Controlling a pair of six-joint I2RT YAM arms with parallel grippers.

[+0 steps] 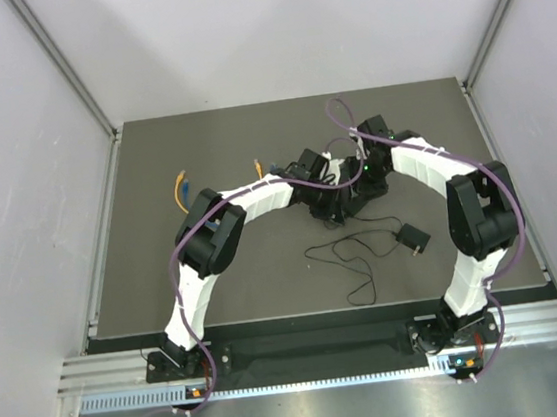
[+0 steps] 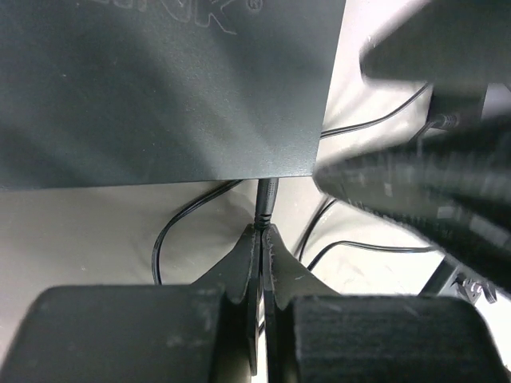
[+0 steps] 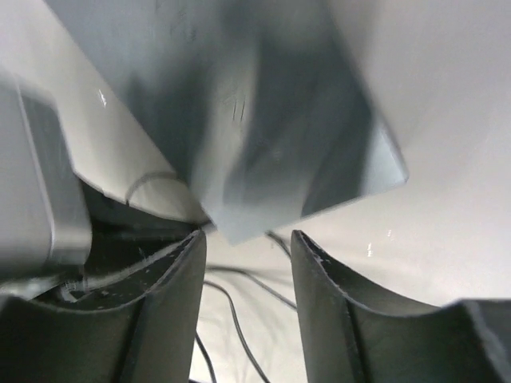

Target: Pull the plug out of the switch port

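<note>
Plug: the plug (image 2: 267, 194) sits in the port (image 2: 268, 179), on the near edge of the box (image 2: 160, 88). It is not out yet.
Box: flat and black. It lies on the counter (image 1: 246, 273), in the middle and a bit to the far right, between the two tools.
Left tool: the left tool (image 2: 260, 233) is pinched shut on the back end of the plug, right where its wire begins. The fingers (image 2: 239, 263) meet with no gap.
Right tool: the right tool (image 3: 247, 263) has its jaws about half apart. A corner of the box shows just past the tips. I cannot tell if the tool touches the box, and I see nothing held in it.
Done: I think the grab is made. The left tool has hold of the plug.
Left to do: the pull itself. The plug has to slide straight out, toward the near side. The box may need holding down so it does not slide along with the plug.
Other things: a small black cube (image 1: 413, 238) with a thin looped wire (image 1: 350, 261) lies nearer, to the right. It is well apart from the box.
</note>
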